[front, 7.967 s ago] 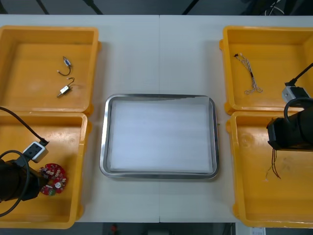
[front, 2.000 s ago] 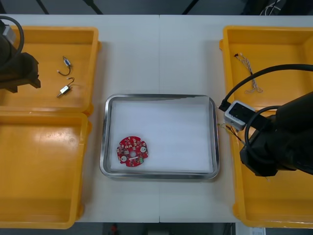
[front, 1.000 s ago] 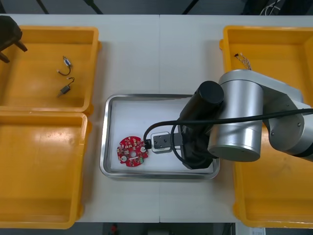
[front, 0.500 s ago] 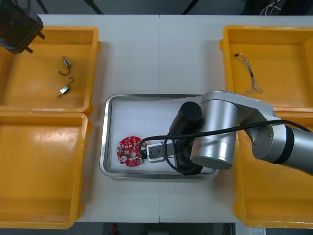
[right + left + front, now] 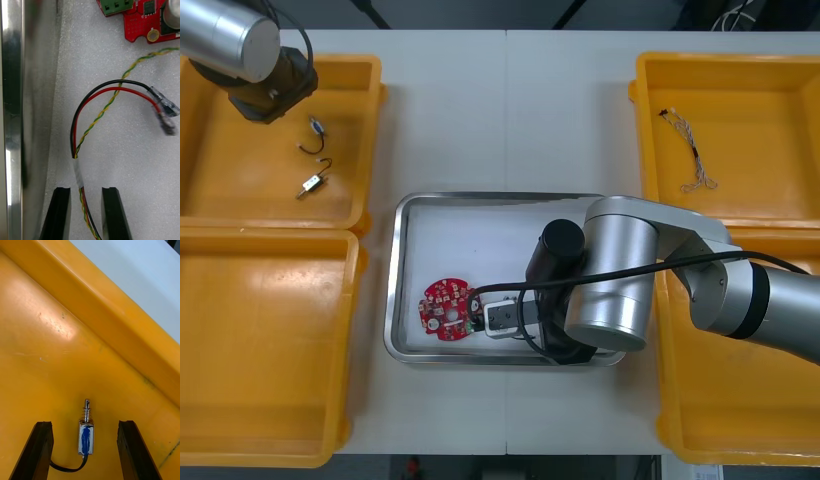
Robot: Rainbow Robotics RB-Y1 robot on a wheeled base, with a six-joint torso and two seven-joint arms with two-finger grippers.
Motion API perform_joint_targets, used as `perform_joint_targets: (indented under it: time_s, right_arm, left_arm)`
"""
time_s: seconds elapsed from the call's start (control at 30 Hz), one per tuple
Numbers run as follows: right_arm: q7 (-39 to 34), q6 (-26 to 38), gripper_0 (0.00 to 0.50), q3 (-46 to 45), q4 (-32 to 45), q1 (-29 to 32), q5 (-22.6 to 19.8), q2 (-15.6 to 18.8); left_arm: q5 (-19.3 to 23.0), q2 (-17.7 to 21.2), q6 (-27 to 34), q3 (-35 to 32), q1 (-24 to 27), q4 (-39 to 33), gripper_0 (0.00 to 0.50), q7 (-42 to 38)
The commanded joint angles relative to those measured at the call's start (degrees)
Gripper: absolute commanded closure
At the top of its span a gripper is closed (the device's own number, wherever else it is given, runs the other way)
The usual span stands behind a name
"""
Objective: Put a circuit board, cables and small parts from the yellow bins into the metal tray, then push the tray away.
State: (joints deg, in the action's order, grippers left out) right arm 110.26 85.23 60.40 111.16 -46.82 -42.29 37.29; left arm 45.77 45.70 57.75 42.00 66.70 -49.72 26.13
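Observation:
A round red circuit board [image 5: 448, 310] lies in the metal tray [image 5: 395, 280], near its front left. My right arm [image 5: 610, 290] reaches low over the tray beside the board. In the right wrist view my right gripper [image 5: 86, 189] is open. A red and yellow cable [image 5: 112, 89] lies on the white tray floor, its taped stem passing between the fingers with gaps on both sides. The board's edge [image 5: 146, 18] shows beyond it. My left gripper [image 5: 85, 423] hangs open over the far-left yellow bin [image 5: 240, 200], a small metal part [image 5: 85, 437] between its fingers.
A second small metal part [image 5: 313, 182] lies in the far-left bin near the first one [image 5: 315, 127]. A thin cable [image 5: 688, 150] rests in the far-right bin [image 5: 780, 80]. The near-left bin [image 5: 270, 400] stands beside the tray. The tray's shiny wall [image 5: 15, 93] runs close by the right fingers.
My right gripper has opened and let go of the red and yellow cable in the tray. My left arm has moved in over the far-left bin toward the small metal parts.

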Motion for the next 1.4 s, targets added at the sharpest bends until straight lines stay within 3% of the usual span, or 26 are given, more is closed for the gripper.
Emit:
perform_joint_targets:
  time_s: [0.03,0.2,0.4,0.6,0.97,1.27,1.4]
  right_arm:
    - [-2.5,-1.4,0.000,0.2,1.4,-1.2,1.3,-0.8]
    - [-3.7,2.2,0.000,-2.9,4.5,-1.2,1.7,-0.6]
    - [-5.8,9.3,0.000,-11.3,8.0,-1.0,-2.6,0.0]
    - [-14.7,13.8,0.000,-21.0,11.5,0.8,-7.0,1.5]
    - [-31.9,21.8,0.000,-37.7,16.3,5.9,-11.7,6.0]
    - [-42.1,24.8,0.000,-48.7,16.0,10.7,-10.7,7.9]
    - [-44.6,24.8,0.000,-52.8,14.2,11.5,-11.2,8.5]
  left_arm:
    - [-2.1,-1.9,-1.7,2.4,3.3,0.2,0.000,0.8]
    - [-4.5,-3.2,-2.3,3.5,3.3,1.0,0.000,1.4]
    - [-4.6,-4.7,-7.0,6.8,3.3,4.9,0.000,2.5]
    - [-4.4,-5.8,-7.6,7.1,3.3,6.7,0.000,3.5]
    - [2.0,-5.8,-7.5,7.1,3.2,7.1,0.000,5.6]
    - [3.4,-5.8,-7.5,7.1,3.3,8.6,0.002,7.6]
    - [3.4,-5.8,-7.5,7.3,3.2,8.6,0.164,8.3]
